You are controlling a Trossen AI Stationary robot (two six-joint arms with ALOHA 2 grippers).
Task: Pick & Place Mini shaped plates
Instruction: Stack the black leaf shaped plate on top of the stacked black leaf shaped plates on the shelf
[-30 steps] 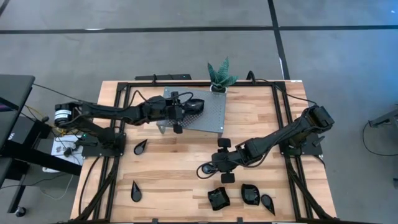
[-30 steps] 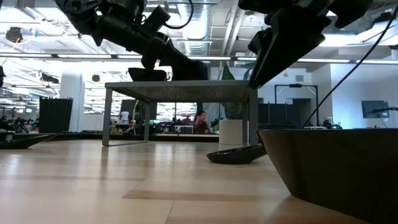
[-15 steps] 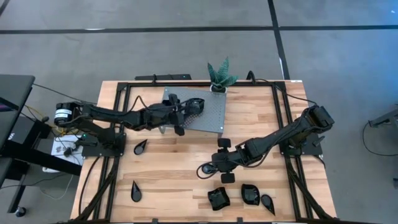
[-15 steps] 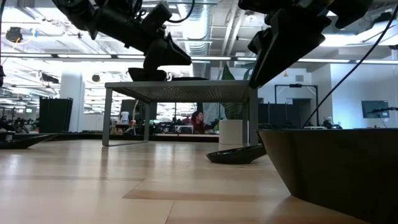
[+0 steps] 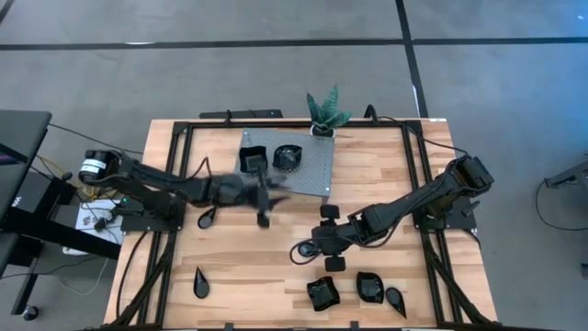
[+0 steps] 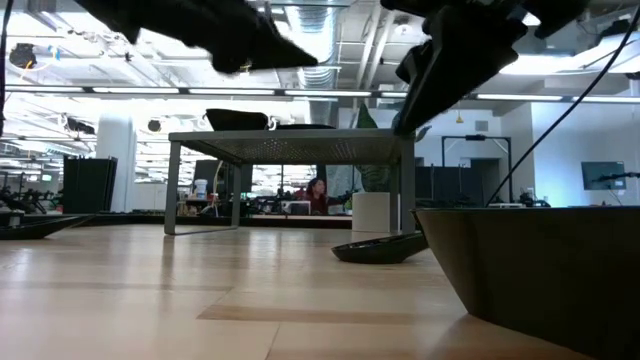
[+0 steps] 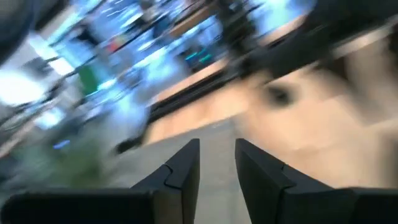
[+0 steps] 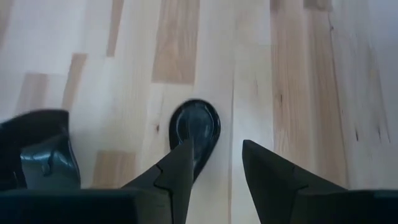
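My right claw [image 8: 214,163] hangs spread over a teardrop plate [image 8: 194,129], lined up to pinch it; left claw [image 7: 216,163] spread, empty.

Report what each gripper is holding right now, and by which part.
Nothing is held. The left gripper is open and empty; the right gripper is open above a teardrop plate lying on the table, not gripping it.
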